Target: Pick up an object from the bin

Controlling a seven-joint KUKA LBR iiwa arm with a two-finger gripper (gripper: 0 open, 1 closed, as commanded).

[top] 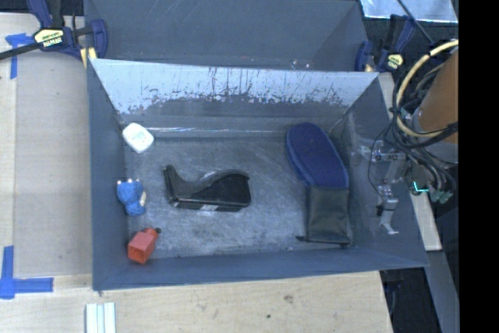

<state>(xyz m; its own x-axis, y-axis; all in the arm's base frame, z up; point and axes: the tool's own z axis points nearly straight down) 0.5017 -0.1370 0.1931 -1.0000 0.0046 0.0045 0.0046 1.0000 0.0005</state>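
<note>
Gripper (386, 203) above the right wall of the bin (234, 86), seen from the overhead camera, with the arm and its cables coming in from the right. It hangs over the sloping wall rather than over the floor, and nothing lies directly beneath it; whether its jaws are wide or narrow cannot be told from this angle.

Six things lie on the bin floor, all apart from the gripper. Nearest is a dark flat pouch (327, 216) in the right front corner; just behind it, touching or overlapping its rear edge, is a blue oval case (316, 154). At mid-floor a black stapler-like piece (207, 189) lies on its side. Along the left wall, well apart from the gripper, sit a small white piece (138, 137) at the back, a small blue figure (131, 196) in the middle and a red block (142, 246) at the front.

As for progress, the pick looks not yet begun: each thing rests on the floor and none is raised. Which one will be taken is open, though the pouch and the case are closest at hand. Left to do, by this reading: move in over a chosen thing; descend; close on it; lift it clear of the bin.
</note>
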